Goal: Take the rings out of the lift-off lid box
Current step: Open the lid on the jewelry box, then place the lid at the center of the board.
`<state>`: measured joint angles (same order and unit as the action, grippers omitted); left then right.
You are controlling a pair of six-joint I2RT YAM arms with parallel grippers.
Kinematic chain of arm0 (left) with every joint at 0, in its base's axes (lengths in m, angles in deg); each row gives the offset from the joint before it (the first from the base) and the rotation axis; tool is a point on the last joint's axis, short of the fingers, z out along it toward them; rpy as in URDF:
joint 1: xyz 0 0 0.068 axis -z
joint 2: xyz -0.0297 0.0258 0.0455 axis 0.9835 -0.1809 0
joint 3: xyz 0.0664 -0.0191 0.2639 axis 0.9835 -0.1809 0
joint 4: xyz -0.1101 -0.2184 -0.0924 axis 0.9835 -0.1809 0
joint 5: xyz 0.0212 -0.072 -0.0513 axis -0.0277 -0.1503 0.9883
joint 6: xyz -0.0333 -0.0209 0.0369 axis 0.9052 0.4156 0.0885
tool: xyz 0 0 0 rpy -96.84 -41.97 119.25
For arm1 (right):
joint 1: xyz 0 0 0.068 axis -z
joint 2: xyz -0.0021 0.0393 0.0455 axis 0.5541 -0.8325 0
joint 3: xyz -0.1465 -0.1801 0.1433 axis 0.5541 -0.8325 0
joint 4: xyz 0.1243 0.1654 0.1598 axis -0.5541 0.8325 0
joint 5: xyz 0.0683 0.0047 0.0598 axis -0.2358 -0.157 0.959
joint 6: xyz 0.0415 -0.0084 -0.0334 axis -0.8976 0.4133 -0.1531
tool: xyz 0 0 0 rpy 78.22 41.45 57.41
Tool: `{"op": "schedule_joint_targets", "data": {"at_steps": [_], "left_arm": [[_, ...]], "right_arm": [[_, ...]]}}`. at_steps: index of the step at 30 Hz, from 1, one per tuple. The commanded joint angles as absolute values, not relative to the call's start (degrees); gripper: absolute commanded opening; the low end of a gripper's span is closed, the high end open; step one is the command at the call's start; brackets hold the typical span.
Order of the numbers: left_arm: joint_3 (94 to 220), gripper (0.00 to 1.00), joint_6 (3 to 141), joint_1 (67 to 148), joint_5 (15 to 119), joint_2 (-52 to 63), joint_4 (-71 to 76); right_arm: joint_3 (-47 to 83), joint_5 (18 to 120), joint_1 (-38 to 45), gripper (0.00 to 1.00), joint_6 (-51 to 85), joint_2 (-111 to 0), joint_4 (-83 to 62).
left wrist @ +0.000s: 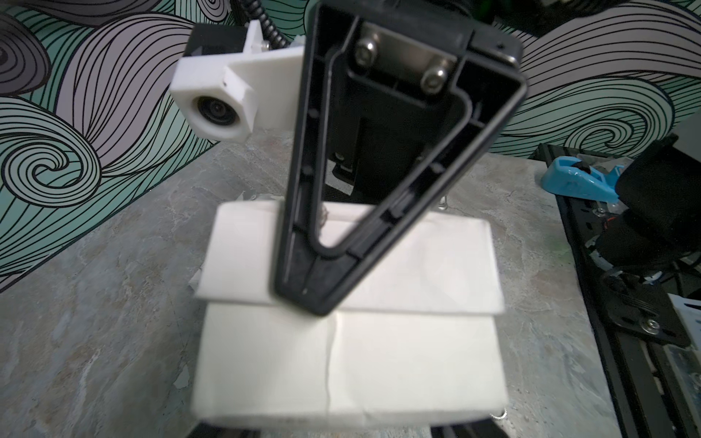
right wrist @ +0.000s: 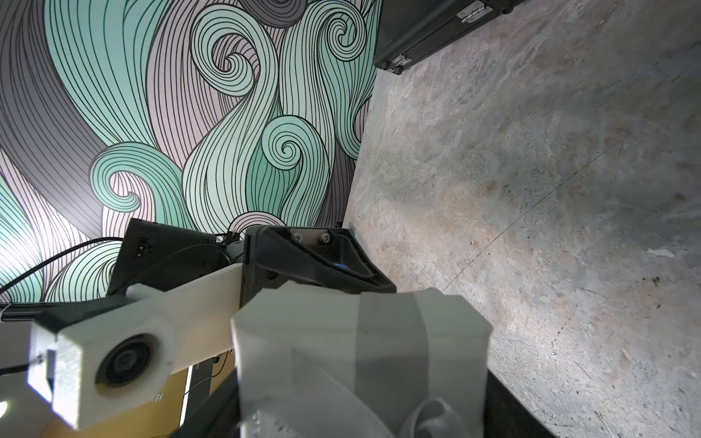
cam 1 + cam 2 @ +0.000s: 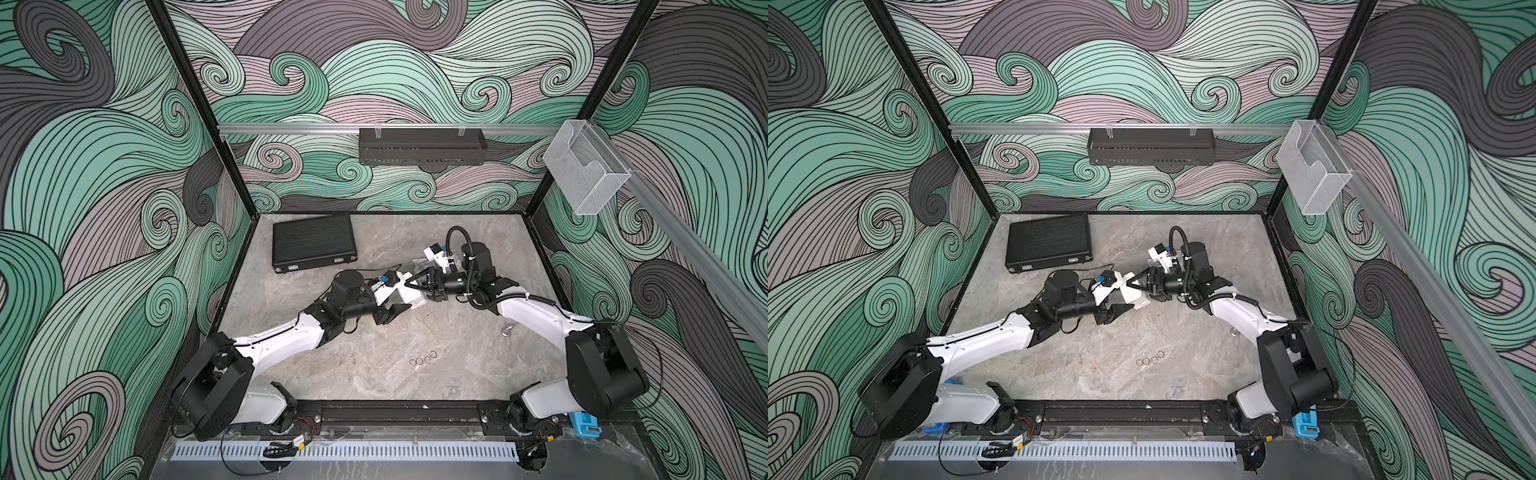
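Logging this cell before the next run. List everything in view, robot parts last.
table: one, grey marbled, cell floor
white box: one, mid-table, between both grippers
rings: four, thin, mostly pale, in a row on table near front
silvery item: one, on table by right arm, too small to identify
black case: one, shut, table's rear left
wire basket: one, black, back wall rail
clear holder: one, transparent, right wall rail
left gripper: one, black, shut on white box
right gripper: one, black, part open, at white box's other side
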<state>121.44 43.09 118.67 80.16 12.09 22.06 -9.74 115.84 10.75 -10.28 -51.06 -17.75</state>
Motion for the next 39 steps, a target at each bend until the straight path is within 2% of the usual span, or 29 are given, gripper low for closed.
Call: {"op": "schedule_joint_targets", "data": {"at_steps": [1,6,9,14,17,20,25,32,39], "left_arm": [[123.52,0.64,43.24,118.86,81.01,12.30,21.46],[123.63,0.64,43.32,118.89,80.76,12.51,21.10],[123.71,0.64,43.32,118.95,80.79,12.55,20.84],[123.89,0.64,43.41,118.95,80.71,12.82,20.65],[124.13,0.64,43.65,119.08,80.79,12.69,20.74],[124.33,0.64,43.76,119.21,80.79,12.37,20.66],[124.76,0.64,44.16,119.56,80.92,11.78,20.75],[124.86,0.64,43.94,119.69,80.89,11.92,20.56],[124.25,0.64,43.94,119.74,80.26,12.33,20.82]], "right_arm": [[-10.69,116.61,11.97,0.72,-11.06,-49.18,-19.71],[-11.73,116.47,15.14,0.72,-8.66,-46.26,-15.32],[-11.17,113.03,17.84,0.72,-1.59,-43.07,-4.19],[-7.02,91.98,18.53,0.72,13.43,-39.04,21.13],[-7.25,78.48,17.93,0.71,16.06,-39.57,25.86],[-8.03,67.94,16.31,0.71,17.00,-41.95,26.52],[-8.50,60.13,14.47,0.71,17.11,-47.38,23.40],[-6.19,53.85,12.50,0.71,18.29,-56.09,19.54],[-5.87,53.88,11.24,0.74,19.14,-61.26,15.74]]}}
